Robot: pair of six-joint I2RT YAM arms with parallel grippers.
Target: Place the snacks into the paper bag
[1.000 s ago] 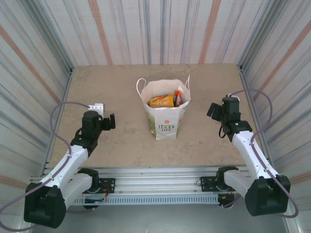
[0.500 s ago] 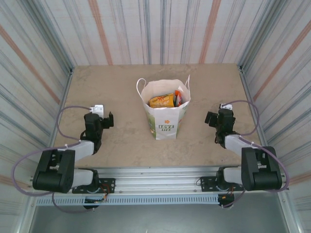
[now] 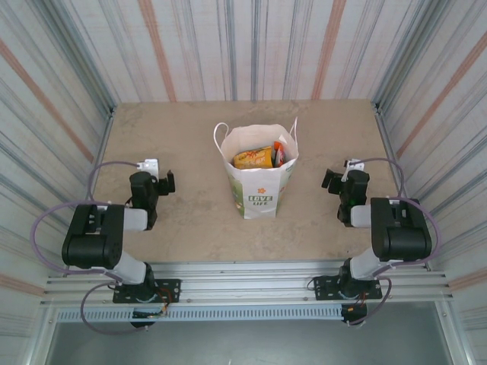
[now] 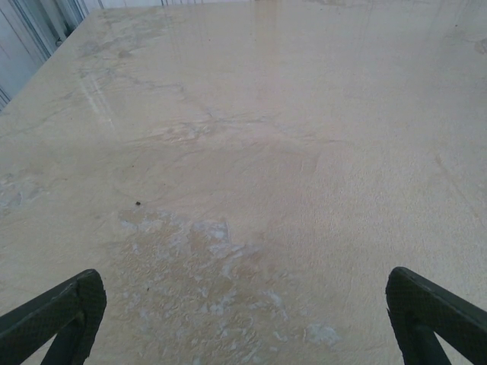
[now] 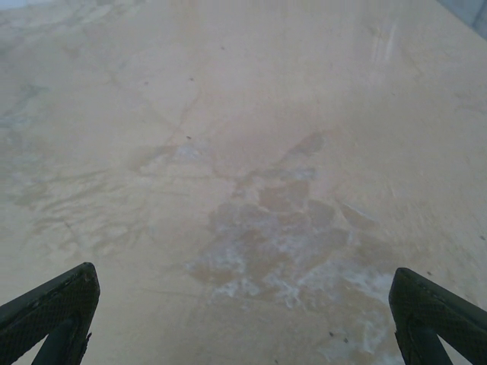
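My left jaws and my right jaws are both spread wide and grip nothing. Their dark ribbed fingertips (image 4: 57, 315) frame only the matte, mottled beige desk (image 3: 190, 137).

The paper bag (image 3: 259, 188) stands upright at the desk's centre, well apart from both arms. It is white, printed with flowers, and has twisted handles (image 3: 221, 133). The snacks (image 3: 253, 158) lie inside its mouth, glossy yellow-orange foil beside a red packet.

I judge the packing done. The job now is to park well: fold low near the left and right edges and move slowly, well away from the handles, because light paper tips easily.
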